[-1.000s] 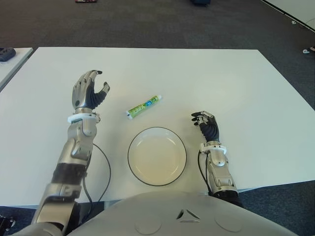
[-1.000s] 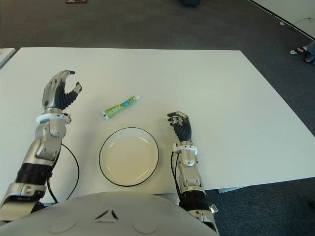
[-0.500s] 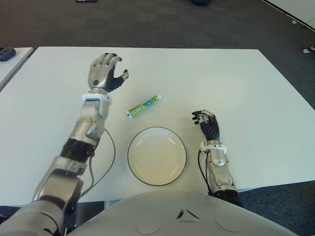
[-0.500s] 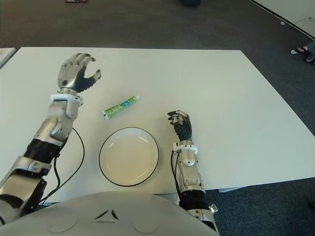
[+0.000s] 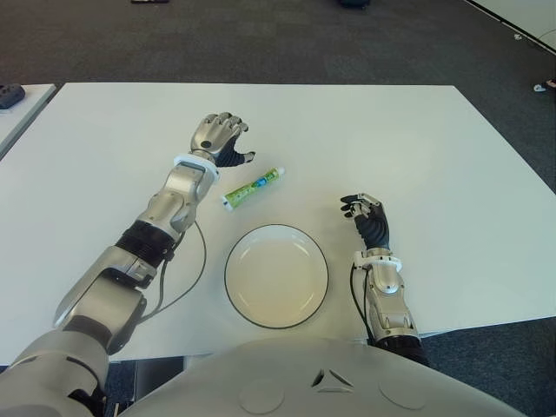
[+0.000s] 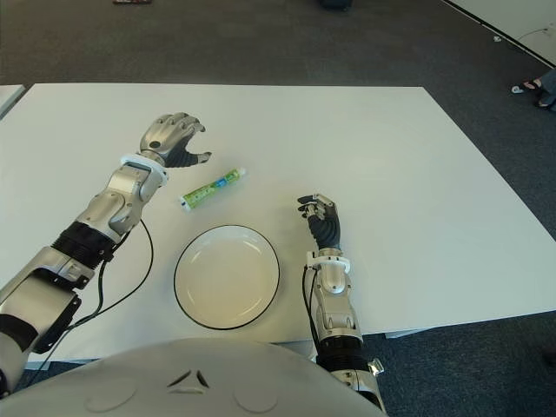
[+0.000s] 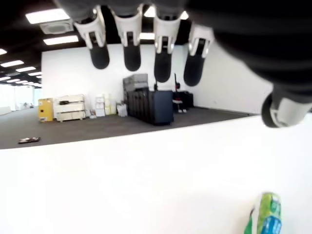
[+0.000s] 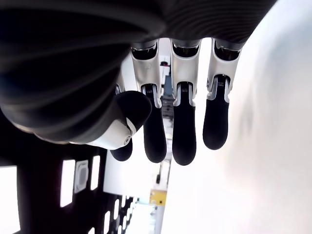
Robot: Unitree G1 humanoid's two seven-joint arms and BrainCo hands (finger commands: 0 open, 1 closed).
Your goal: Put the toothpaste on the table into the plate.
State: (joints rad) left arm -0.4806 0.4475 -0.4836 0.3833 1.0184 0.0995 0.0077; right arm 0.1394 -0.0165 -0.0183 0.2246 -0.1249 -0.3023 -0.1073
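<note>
A green and white toothpaste tube (image 5: 254, 188) lies on the white table (image 5: 408, 148), slanted, just behind the round black-rimmed plate (image 5: 238, 303). My left hand (image 5: 222, 142) hovers behind and to the left of the tube, fingers spread and holding nothing. Its wrist view catches the tube's end (image 7: 265, 218) low on the tabletop beyond the fingertips (image 7: 131, 58). My right hand (image 5: 367, 217) shows right of the plate, fingers relaxed (image 8: 183, 131) and holding nothing.
A black cable (image 5: 186, 287) loops on the table by my left forearm. Dark carpet surrounds the table. Another table's corner with a dark object (image 5: 10, 94) shows at the far left.
My left hand has swung forward and to the right, from the table's left side to just behind the toothpaste. The right hand, tube and plate have stayed put.
</note>
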